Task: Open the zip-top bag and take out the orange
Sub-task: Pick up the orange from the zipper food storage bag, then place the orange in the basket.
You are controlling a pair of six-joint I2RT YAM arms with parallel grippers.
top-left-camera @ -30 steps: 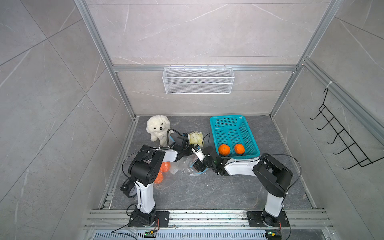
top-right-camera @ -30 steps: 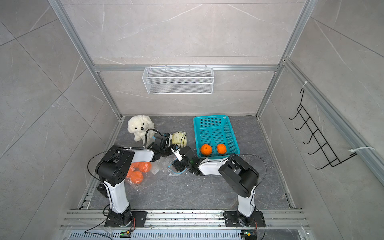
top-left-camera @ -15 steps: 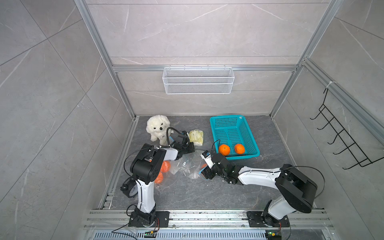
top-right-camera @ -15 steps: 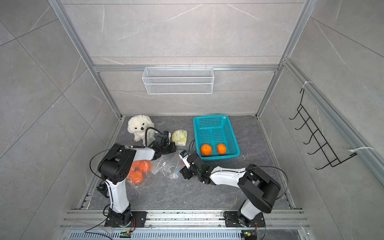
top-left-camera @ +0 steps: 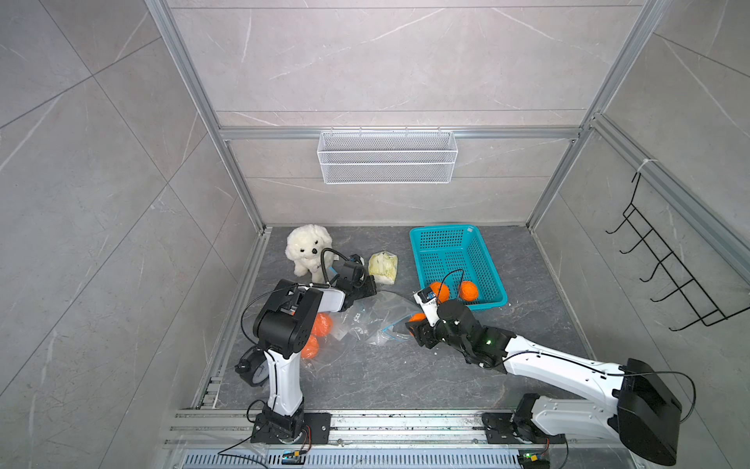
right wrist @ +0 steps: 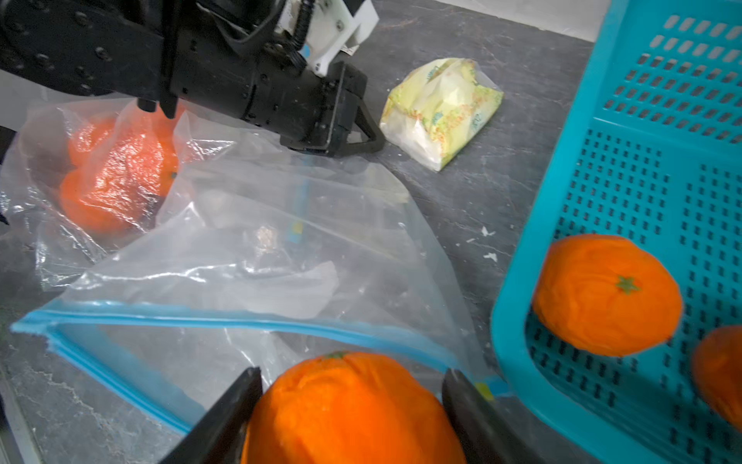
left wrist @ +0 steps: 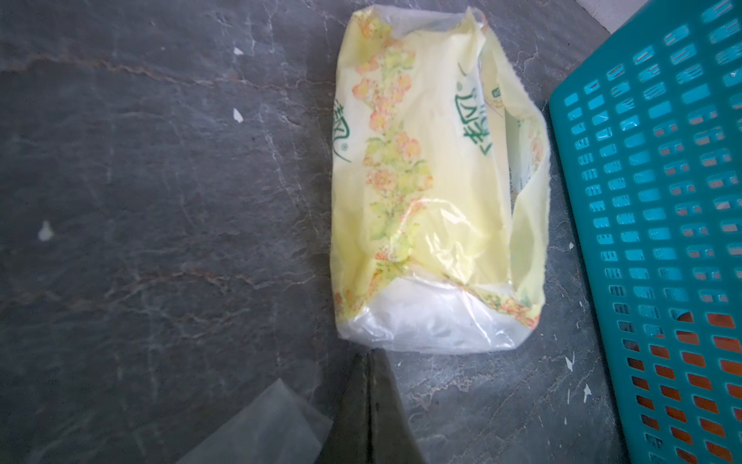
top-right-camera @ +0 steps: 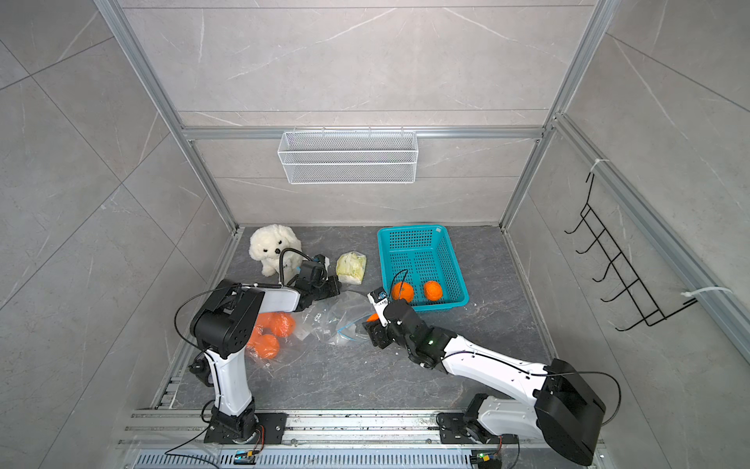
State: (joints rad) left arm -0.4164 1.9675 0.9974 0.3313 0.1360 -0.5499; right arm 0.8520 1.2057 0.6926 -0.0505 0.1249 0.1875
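Orange (right wrist: 349, 413) — dimpled peel, green stem, in right gripper (right wrist: 351, 379)

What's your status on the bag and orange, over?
Right gripper shut on orange, at open mouth of zip-top bag. Left gripper shut at bag's far end. Teal basket close beside; nothing blocking.

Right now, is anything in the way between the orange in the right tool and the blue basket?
Nothing loose. The orange, held by the right tool at the mouth of the zip-top bag, only has to clear the near wall of the basket. Two oranges already lie just inside it.
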